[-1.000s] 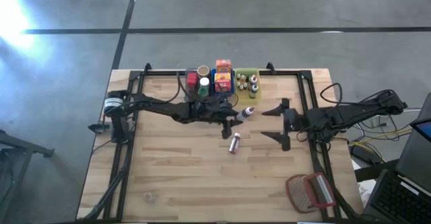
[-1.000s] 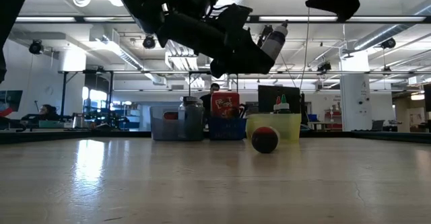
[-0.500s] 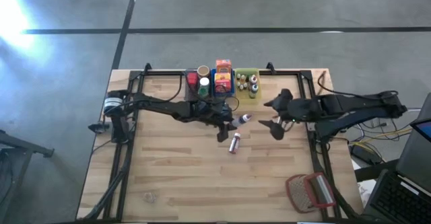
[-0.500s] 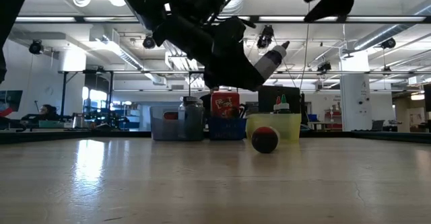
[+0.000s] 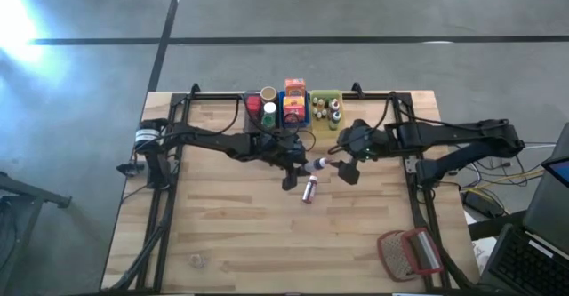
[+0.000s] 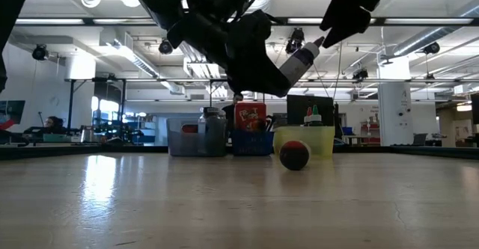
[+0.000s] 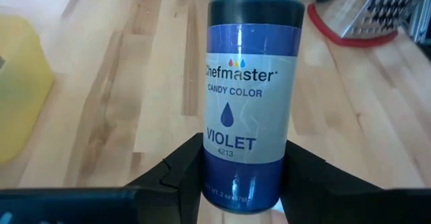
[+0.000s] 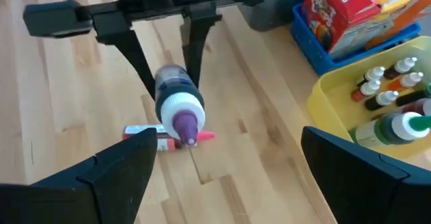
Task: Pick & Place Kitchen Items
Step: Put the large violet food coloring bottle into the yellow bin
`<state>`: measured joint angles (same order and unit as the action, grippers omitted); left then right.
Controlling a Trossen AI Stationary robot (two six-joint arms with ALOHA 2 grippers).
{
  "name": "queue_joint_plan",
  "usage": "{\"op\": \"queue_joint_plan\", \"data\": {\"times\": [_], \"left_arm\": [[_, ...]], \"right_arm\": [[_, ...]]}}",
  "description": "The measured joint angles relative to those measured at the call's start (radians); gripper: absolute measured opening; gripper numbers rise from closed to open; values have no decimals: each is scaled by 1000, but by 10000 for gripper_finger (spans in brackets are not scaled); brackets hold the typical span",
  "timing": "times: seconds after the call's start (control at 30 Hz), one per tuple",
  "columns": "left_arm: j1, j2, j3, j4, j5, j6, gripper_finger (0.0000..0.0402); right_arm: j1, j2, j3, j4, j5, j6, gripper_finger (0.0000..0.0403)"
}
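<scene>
A small violet candy-colour bottle point(image 7: 250, 96) with a white cap and violet tip point(image 8: 186, 125) is held above the table's middle by my left gripper point(image 5: 300, 165). My right gripper point(image 5: 345, 160) stands open just right of the cap, its two fingers point(image 8: 118, 173) apart on either side of it, touching nothing. A second small bottle point(image 5: 309, 189), pink-labelled, lies on its side on the wood below. More kitchen items fill the grey point(image 5: 258, 109), blue point(image 5: 295, 108) and yellow point(image 5: 327, 108) bins. My left gripper pinches the bottle's lower body point(image 7: 236, 183), near its base, between its two fingers point(image 7: 176, 178). The fingers come from the table's left. The bottle is lifted clear and sticks out beyond the fingertips, tilted with its cap point(image 6: 314, 47) up and toward the table's right.
The three bins stand in a row at the table's far edge. A red-framed grater point(image 5: 409, 252) lies at the near right corner. Bare wood stretches across the table's near half. The room behind shows beyond the far edge in the low view.
My right gripper has travelled toward the table's left, up to the held bottle's cap, and has tipped to point downward, staying open. My left gripper has turned at the wrist, swinging the bottle's cap lower and toward the right gripper while keeping its place.
</scene>
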<state>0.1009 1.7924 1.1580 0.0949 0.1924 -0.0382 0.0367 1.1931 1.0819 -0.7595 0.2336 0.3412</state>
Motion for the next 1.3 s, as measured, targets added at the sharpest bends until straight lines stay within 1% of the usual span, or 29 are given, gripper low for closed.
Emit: {"op": "queue_joint_plan", "data": {"times": [0.17,0.23,0.37,0.47,0.73,0.93,1.03,1.3], "left_arm": [[0,0,0,-6,-1,31,158],[0,0,0,5,-1,43,158],[0,0,0,18,-1,64,158],[0,0,3,36,-1,87,158],[0,0,60,34,-1,167,158],[0,0,75,27,-1,181,158],[0,0,76,25,-1,181,158],[0,0,76,21,-8,180,158]], "right_arm": [[-1,22,26,2,-29,1,363],[-1,21,26,17,-53,-4,363],[0,11,14,37,-65,-23,363],[-4,14,9,38,-101,-27,363],[-5,18,9,48,-105,-23,363],[-5,19,9,53,-104,-16,360],[-7,19,9,61,-104,-9,340],[-26,21,9,63,-108,-9,263]]}}
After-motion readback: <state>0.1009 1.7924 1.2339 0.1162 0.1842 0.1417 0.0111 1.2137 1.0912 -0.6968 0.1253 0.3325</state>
